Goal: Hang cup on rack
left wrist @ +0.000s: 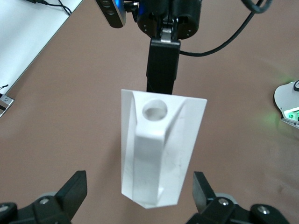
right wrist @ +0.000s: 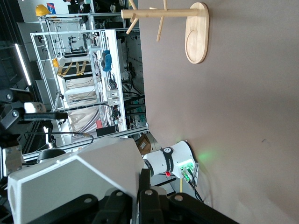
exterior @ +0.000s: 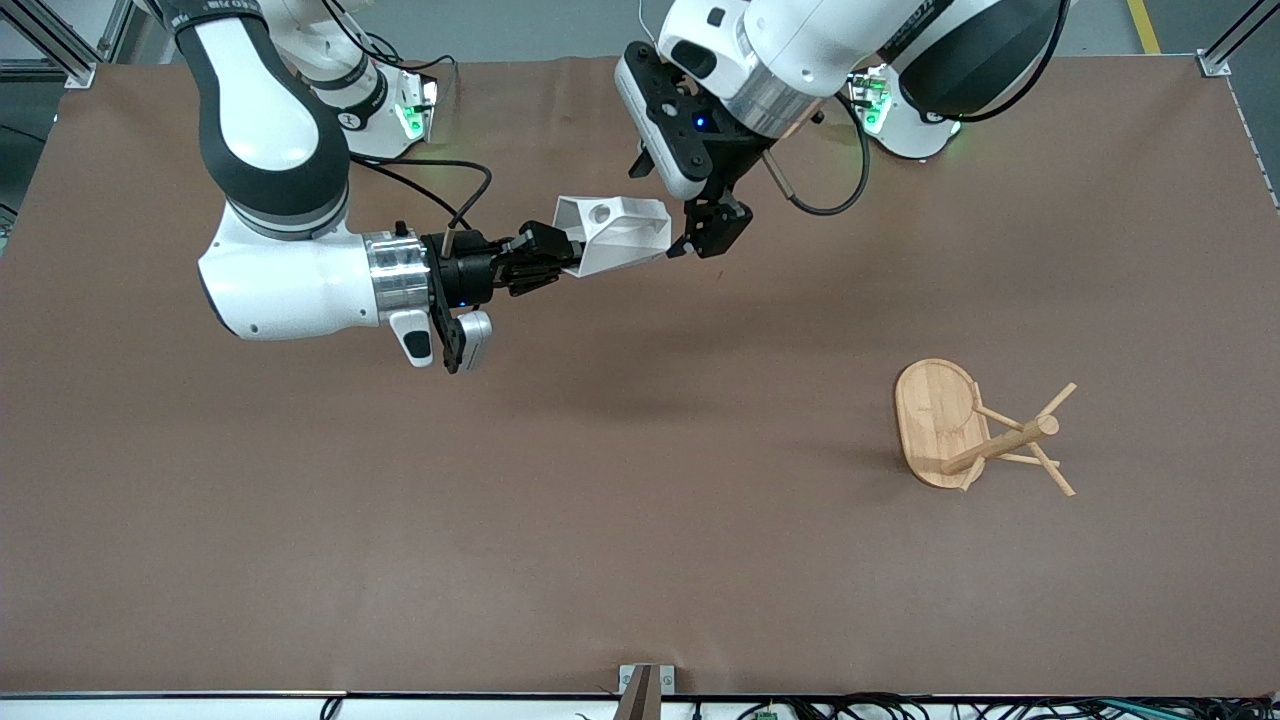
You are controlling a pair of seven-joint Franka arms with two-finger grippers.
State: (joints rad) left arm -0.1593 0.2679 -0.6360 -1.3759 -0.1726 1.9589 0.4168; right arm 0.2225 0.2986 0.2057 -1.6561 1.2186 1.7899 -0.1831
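You had the desk (exterior: pixel 640 560) filling almost the whole front view, and on it, toward the lower right of that frame, the rack (exterior: pixel 960 428) stood upright on its oval base, well apart from both arms. The cup (exterior: pixel 612 236) hung in the air at upper centre of the front frame, over bare desk, lying on its side. The right gripper (exterior: pixel 560 255), reaching in from the frame's left, was closed on the rim of the cup's wide mouth end, while the left gripper (exterior: pixel 712 232) sat at the cup's narrow end with its fingers (left wrist: pixel 74 191) spread wide on either side of the cup and not touching it; in the left wrist view the tab with its round hole (left wrist: pixel 155 110) faced the camera. You could judge the cup as light, rigid plastic with smooth facets, likely slippery under a pinch, so flat opposing faces of the body looked the safest place to take hold, leaving the hole free for a peg.
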